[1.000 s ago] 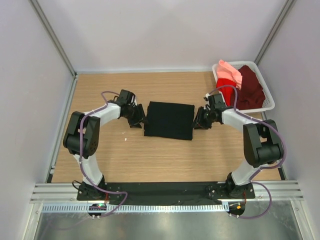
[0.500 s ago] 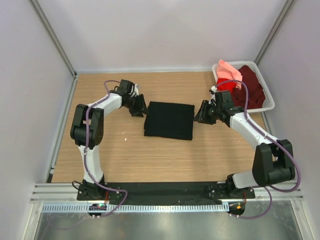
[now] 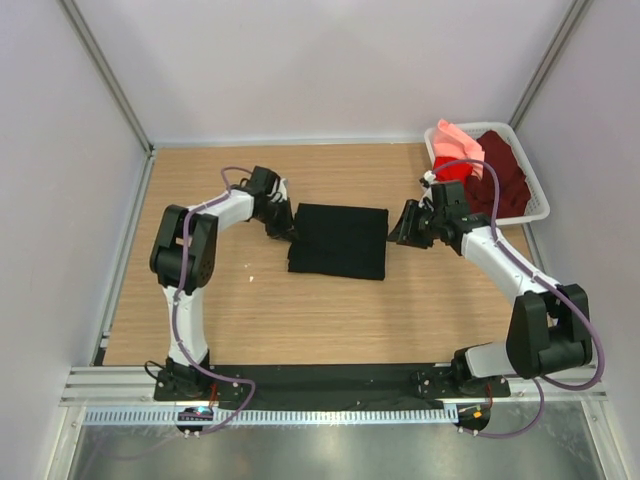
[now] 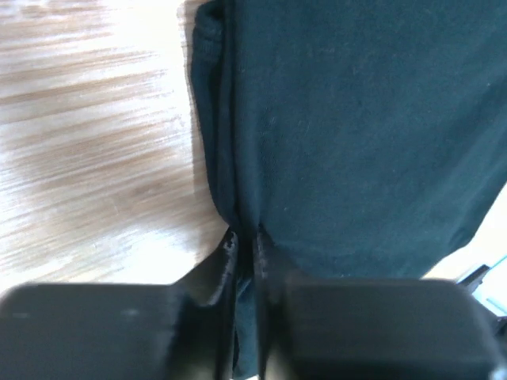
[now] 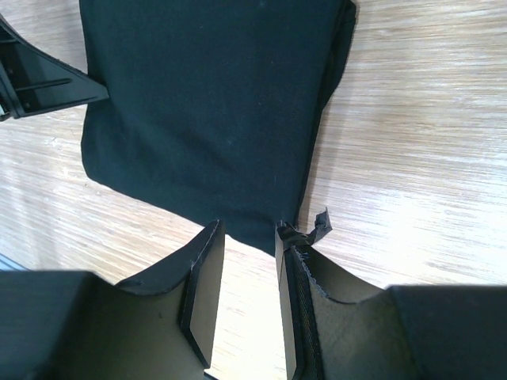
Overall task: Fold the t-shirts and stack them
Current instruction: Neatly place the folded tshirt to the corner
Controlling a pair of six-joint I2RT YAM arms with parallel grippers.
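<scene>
While the left gripper point(image 4: 243, 245) is clamping the mid-table black t-shirt point(image 3: 338, 240) at its left edge, the right gripper point(image 5: 245, 234) is hovering, fingers apart, at the right. One-sided pulling is likely risking unfolding it.

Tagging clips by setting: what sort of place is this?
Likely a lab robot cell, not a home: plain white walls with metal posts, a wooden table with the left arm and right arm bolted at its edge, a basket of shirts.

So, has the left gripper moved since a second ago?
Yes: the left gripper moved right, away from the table's left edge, onto the black t-shirt's left edge.
</scene>
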